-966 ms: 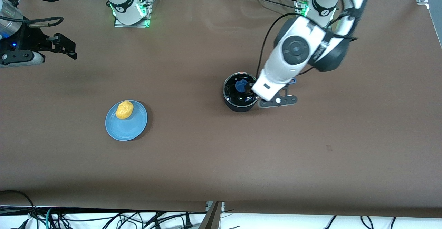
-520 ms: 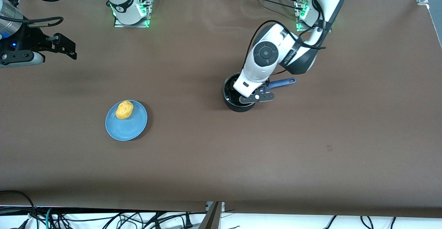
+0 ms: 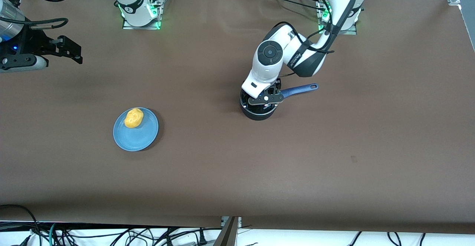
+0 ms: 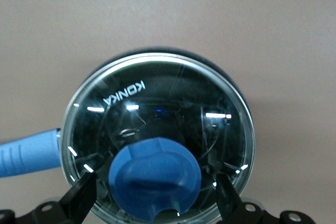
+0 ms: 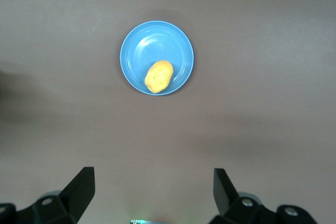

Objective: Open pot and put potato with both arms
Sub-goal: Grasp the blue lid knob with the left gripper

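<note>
Two fingers of my left gripper (image 4: 155,203) stand spread either side of the blue knob (image 4: 155,177) on the glass lid (image 4: 163,103), which I judge rigid, slick and breakable: take the knob. The pot (image 3: 258,113) sits mid-table. My right gripper (image 5: 152,195), fingers apart, waits high over the potato (image 3: 134,117) on its plate (image 3: 137,140)

Plain brown cloth (image 3: 207,171) covers the whole table, a bit rippled along the top edge. Tangle of black cables (image 3: 111,235) hangs below the near edge.
</note>
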Tool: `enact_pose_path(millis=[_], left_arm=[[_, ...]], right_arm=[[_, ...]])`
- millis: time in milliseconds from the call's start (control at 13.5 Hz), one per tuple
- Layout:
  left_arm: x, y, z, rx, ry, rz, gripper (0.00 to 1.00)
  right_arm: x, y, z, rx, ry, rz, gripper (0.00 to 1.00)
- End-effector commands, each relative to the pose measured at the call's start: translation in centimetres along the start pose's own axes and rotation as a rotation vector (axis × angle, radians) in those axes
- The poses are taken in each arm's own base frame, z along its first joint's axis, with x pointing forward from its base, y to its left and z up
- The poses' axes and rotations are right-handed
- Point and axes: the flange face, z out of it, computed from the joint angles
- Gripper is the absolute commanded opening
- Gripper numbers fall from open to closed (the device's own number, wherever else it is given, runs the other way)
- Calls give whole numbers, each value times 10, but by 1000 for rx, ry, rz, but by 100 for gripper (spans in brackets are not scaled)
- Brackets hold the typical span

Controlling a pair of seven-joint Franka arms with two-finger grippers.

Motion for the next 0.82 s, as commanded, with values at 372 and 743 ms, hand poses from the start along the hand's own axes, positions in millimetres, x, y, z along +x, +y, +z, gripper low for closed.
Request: enact_pose_path(millis=[372,743], left_arm=[[-9,4,-4,16,40,-14,73],[-6,2,-9,14,43,-9,61]], right_arm=[[3,-1,-6,-6,5,11,100],[3,-1,-6,-6,5,11,100]])
